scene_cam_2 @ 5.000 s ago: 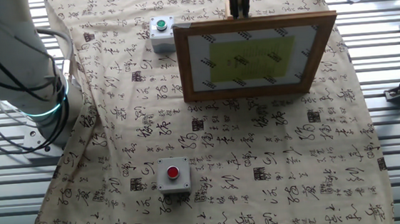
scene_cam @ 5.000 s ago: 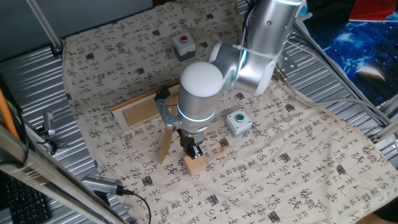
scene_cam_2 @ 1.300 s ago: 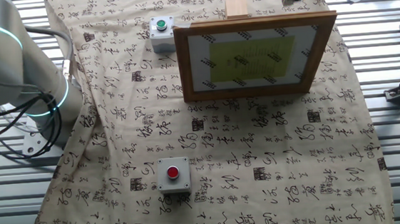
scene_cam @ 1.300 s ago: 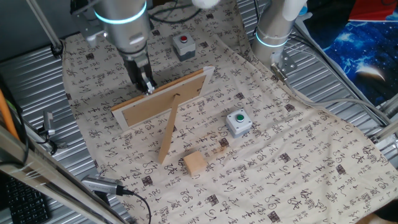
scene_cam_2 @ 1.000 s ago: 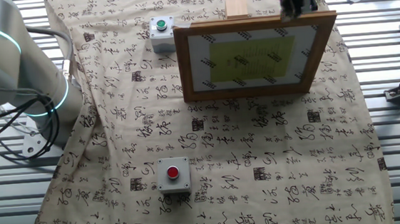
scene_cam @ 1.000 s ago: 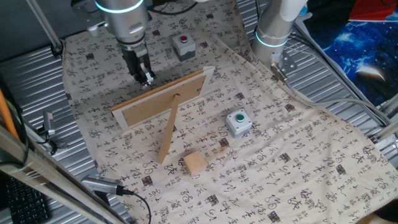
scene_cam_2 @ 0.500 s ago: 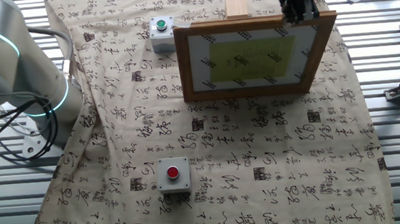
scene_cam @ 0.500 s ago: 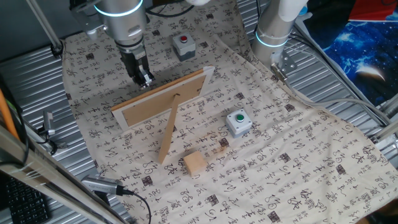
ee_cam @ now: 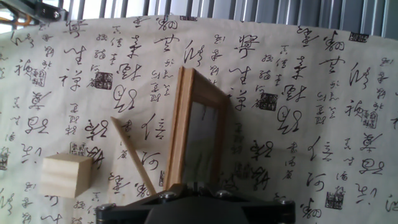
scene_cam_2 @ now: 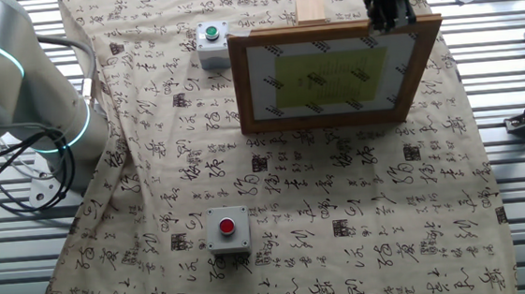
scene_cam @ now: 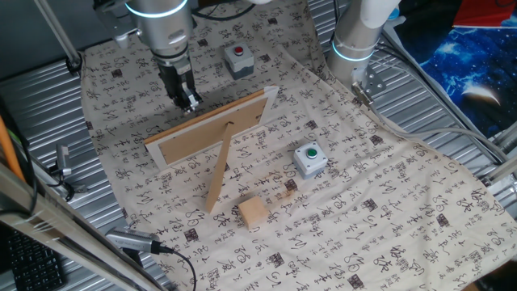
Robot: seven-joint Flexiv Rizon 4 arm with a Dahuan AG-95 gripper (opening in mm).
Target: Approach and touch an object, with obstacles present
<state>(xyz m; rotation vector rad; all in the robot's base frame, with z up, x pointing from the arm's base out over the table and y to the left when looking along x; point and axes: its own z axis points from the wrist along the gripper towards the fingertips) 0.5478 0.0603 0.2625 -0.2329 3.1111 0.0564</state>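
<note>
Wooden cube [scene_cam: 253, 212] sits nearest on the cloth, beside the prop leg [scene_cam: 218, 174] foot, behind the picture frame [scene_cam: 212, 128]: looks light, rigid, likely to skid, so touch top face; gripper [scene_cam: 186, 99] hovers beyond the frame's top edge, finger gap unreadable here.

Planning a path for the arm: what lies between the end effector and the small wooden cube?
The standing picture frame and its prop leg lie between the end effector and the wooden cube, clearest in the fixed view from behind the frame.
</note>
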